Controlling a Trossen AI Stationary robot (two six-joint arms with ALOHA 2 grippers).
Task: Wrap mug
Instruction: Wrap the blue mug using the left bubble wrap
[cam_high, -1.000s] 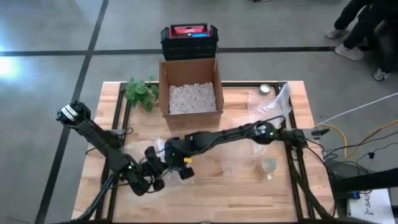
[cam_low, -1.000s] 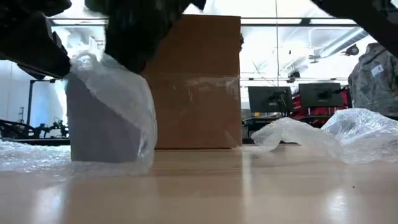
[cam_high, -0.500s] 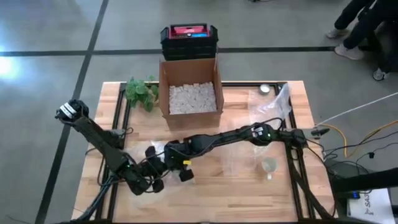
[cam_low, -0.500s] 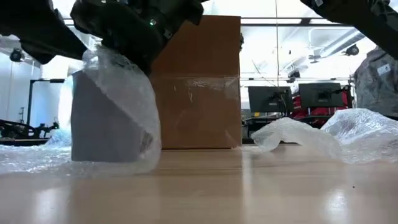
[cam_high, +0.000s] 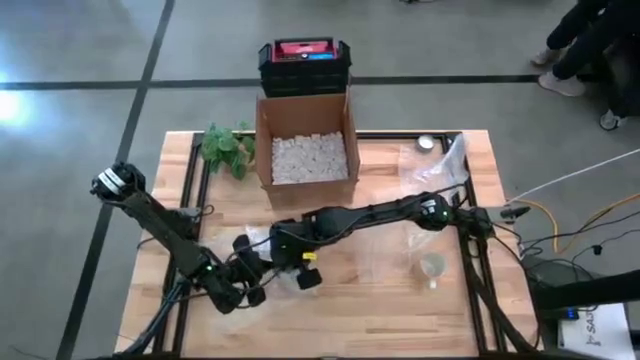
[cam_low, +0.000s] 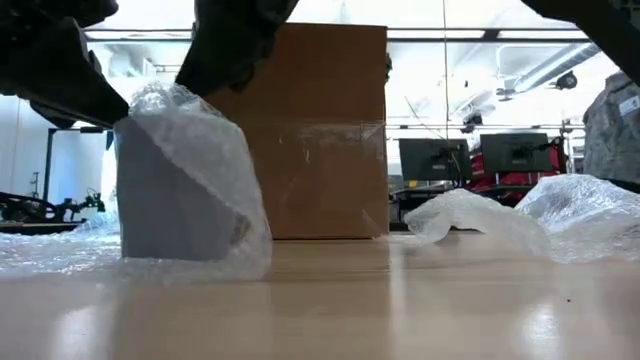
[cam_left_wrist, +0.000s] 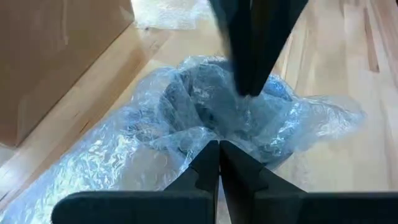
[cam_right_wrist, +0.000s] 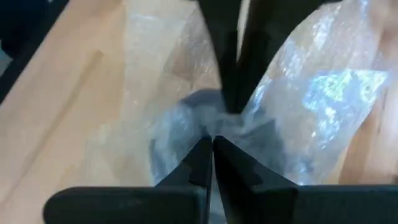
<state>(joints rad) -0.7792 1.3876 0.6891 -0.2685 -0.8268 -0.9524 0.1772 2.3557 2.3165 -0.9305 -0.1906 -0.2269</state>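
Grey mug (cam_low: 170, 195) upright on wooden table (cam_high: 380, 300), front-left of cardboard box (cam_high: 303, 140), draped in bubble wrap (cam_low: 215, 170).

Left gripper (cam_left_wrist: 218, 149): fingers pressed together, pinching wrap edge beside mug.

Right gripper (cam_right_wrist: 211, 144): fingers clenched on wrap over mug mouth.

Left arm reaches in low from left edge; right arm stretched across table from right, both meeting over mug.

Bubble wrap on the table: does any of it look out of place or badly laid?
Nothing looks damaged. The bubble wrap covers the mug loosely and trails onto the table, both grippers pinching it: left gripper, right gripper. A spare crumpled sheet lies apart, beside the cardboard box.
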